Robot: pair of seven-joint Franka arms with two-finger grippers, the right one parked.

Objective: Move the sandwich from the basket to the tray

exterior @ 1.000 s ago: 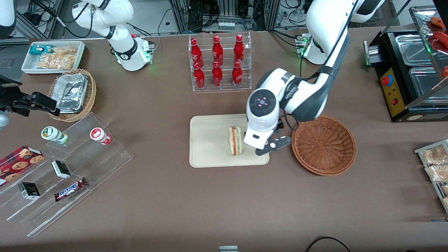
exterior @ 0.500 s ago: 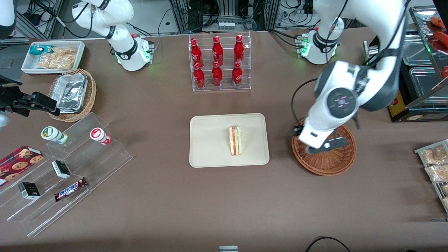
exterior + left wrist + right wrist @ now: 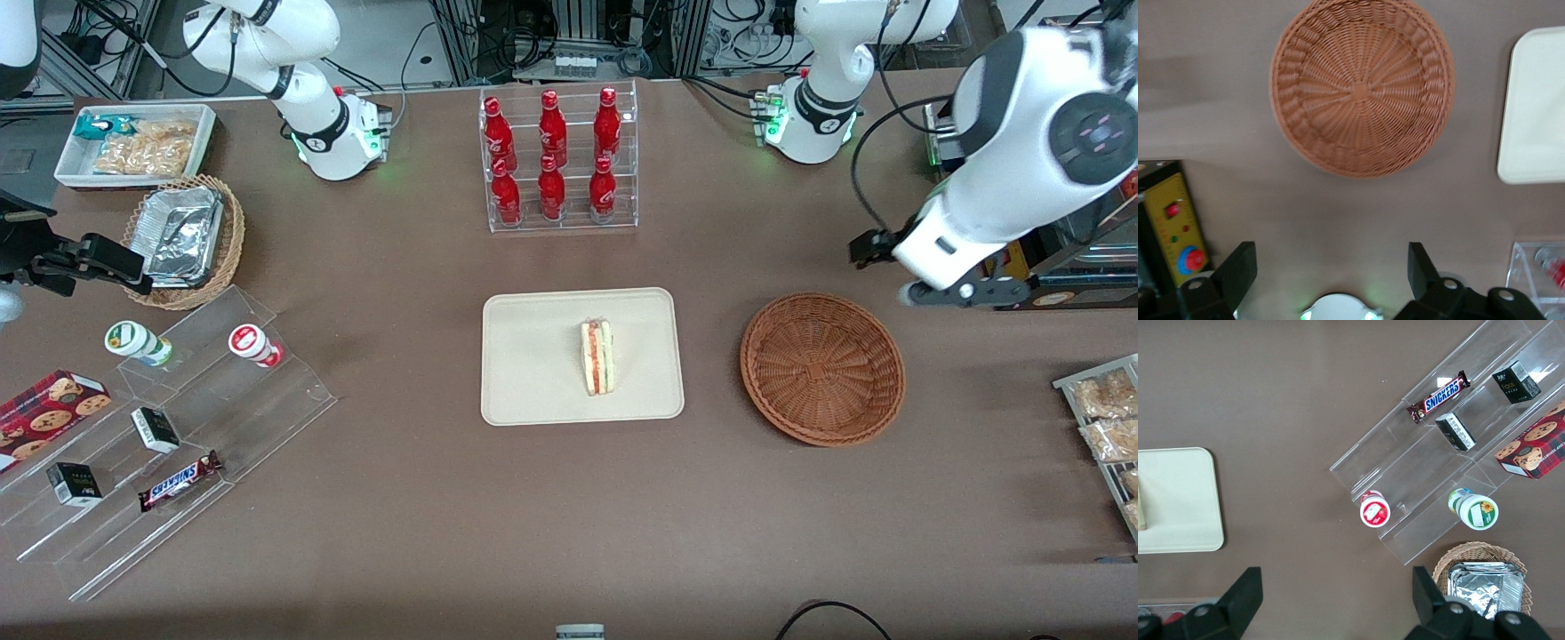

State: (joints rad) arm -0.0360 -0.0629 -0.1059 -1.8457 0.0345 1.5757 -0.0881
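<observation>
- Cream-beige tray mid-table in front view, w/ the clear-wrapped sandwich standing on edge on it, pink, red and green layers facing up, toward the tray's end nearest the reddish-brown wicker basket.
- Basket sits beside the tray, apart from it, toward the working arm's end of the table; only weave shows inside.
- Left arm's gripper hangs high over bare table, farther from the front camera than the basket, just beside a black control box w/ yellow panel. Can't tell finger spread from this view.
- Rack of red bottles stands farther from the camera than the tray.
- Woven basket seen from above in left wrist view, nothing in it; tray corner near it, not touching.
- Gripper here w/ black fingers spread wide, gripping nothing, bare brown tabletop between them.
- Right wrist view: tray edge, plus clear stepped shelf w/ a Snickers bar.
</observation>
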